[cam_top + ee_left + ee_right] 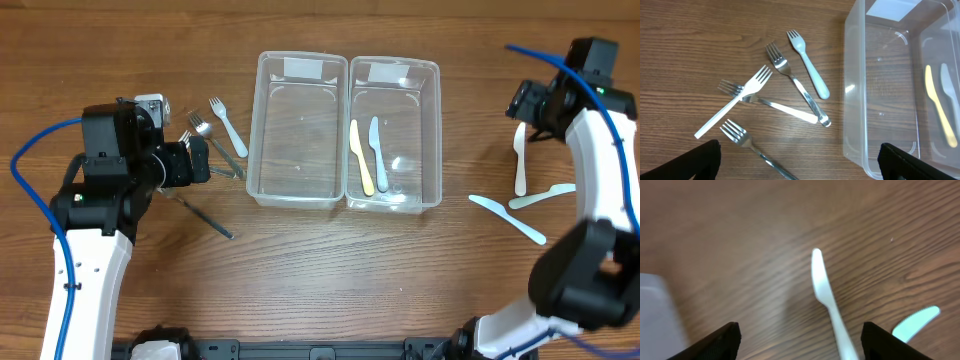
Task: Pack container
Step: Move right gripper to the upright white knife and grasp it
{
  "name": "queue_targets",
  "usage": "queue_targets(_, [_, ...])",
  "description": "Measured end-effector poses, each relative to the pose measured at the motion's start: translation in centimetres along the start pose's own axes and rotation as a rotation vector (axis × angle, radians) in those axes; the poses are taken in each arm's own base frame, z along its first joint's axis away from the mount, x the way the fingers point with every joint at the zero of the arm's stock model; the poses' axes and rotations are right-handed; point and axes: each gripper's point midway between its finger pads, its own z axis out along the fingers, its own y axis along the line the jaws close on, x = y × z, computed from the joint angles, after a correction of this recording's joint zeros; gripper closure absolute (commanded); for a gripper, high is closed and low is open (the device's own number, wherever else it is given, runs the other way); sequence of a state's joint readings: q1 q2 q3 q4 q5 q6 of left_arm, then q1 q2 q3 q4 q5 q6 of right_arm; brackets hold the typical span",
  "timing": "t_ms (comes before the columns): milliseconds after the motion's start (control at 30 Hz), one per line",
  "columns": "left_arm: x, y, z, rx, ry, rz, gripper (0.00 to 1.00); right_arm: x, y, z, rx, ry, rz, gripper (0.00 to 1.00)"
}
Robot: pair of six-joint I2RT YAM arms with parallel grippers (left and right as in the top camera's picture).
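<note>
Two clear rectangular plastic tubs sit side by side mid-way along the wooden table [320,290], nearer its far edge. The left clear tub [298,130] is empty. The right clear tub [432,140] holds a yellow plastic knife [360,157] and a pale blue plastic knife [377,152], lying parallel on its floor. I read that as sorting: knives go right, forks probably left. The layout fits, with forks toward the left edge by my left gripper [800,167] and loose knives toward the right edge by my right gripper [800,342].

Left gripper: fingers spread wide, nothing held, over the near end of the fork pile. Right gripper: also spread and empty, with a white plastic knife [829,300] flat on the table between the fingers. No contact that I can see. It looks lined up for a pick.

Overhead shows the tub contents and the other loose knives, a mint plastic knife [543,195] and a light blue plastic knife [508,218], but my left arm hides some forks.

The left wrist view fills that in:
- a pale blue plastic fork [810,67]
- a shiny metal fork [732,109] lying across a crossed metal fork [780,107]
- a long metal fork [797,90]
- a low metal fork [742,137] running under the gripper

The right wrist view is blurred: only the white knife, the mint tip and a tub corner show.
</note>
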State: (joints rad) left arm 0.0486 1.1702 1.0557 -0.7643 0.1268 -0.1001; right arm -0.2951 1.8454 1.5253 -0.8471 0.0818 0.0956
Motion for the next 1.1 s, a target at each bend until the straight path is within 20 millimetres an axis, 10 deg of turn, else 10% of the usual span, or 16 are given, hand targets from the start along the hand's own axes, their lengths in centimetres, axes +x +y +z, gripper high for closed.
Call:
queue_targets(300, [0.0,0.0,0.0,0.000,0.000,0.000,0.00,4.5,-1.6,8.1,0.074,0.197,-0.153,0.20])
queue_targets(900, [0.0,0.0,0.0,0.000,0.000,0.000,0.00,6.4,-3.5,10.1,-0.017,0.279,-0.117,0.36])
queue_targets(1100, [0.0,0.0,0.0,0.000,0.000,0.000,0.00,7.3,-3.2,10.4,-0.038,0.310,-0.119,0.59])
